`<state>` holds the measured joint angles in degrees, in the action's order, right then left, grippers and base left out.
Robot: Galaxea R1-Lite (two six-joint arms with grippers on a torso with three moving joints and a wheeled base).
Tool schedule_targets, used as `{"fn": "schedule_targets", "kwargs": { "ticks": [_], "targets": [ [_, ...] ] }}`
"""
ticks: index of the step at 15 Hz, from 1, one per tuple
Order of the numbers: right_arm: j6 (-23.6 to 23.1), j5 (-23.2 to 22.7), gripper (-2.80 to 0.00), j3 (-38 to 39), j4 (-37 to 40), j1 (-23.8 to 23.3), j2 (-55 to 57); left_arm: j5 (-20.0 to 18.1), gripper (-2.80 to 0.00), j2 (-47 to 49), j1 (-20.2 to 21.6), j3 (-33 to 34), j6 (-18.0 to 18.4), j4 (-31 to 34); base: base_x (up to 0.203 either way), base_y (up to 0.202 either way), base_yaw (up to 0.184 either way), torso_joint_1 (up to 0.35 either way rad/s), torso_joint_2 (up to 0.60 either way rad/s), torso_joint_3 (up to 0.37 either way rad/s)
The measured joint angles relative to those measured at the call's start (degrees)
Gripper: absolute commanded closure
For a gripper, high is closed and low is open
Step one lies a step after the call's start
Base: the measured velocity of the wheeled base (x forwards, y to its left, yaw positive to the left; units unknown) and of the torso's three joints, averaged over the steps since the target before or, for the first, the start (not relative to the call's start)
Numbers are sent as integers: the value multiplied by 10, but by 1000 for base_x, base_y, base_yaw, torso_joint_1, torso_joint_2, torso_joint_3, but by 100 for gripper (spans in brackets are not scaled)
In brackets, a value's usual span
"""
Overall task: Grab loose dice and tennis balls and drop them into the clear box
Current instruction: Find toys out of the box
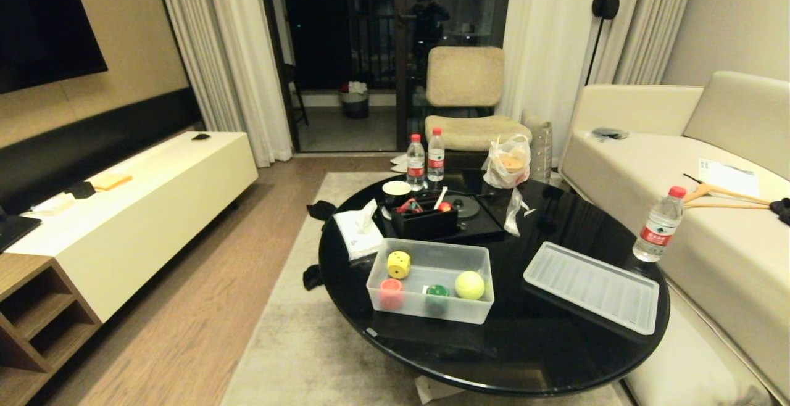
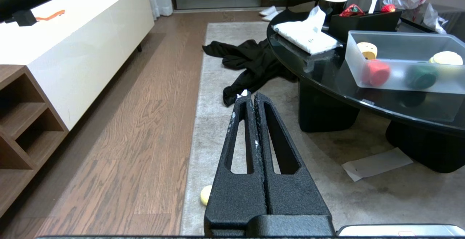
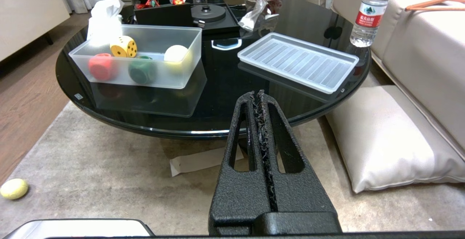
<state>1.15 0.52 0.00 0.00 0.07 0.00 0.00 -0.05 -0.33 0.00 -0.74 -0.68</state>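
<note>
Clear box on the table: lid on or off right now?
Off. The clear box stands open-topped on the black table, and its ribbed lid lies flat beside it.

Head view looks down across round table [image 1: 555,344]; both wrist views sit low near floor, sharing clear box [image 1: 430,313].

We are looking into a living room under warm indoor light. A round black glossy table [image 1: 555,344] is standing on a pale grey rug [image 1: 290,344] over wood-plank floor [image 1: 185,307]. A long cream cabinet [image 1: 154,208] is running along the beige wall [image 1: 117,17]. White curtains [image 1: 210,54] are framing a dark glass balcony door [image 1: 370,42]. A cream sofa [image 1: 728,233] is sitting opposite, with a beige chair [image 1: 466,97] behind the table.
</note>
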Motion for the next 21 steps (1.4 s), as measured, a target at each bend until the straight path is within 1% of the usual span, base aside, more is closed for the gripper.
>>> {"fn": "schedule_targets", "kwargs": {
  "ticks": [21],
  "targets": [
    [0,0,0,0,0,0,0,0,0,0,0,0,0,-1,0,0,0,0,0,0]
  ]
}}
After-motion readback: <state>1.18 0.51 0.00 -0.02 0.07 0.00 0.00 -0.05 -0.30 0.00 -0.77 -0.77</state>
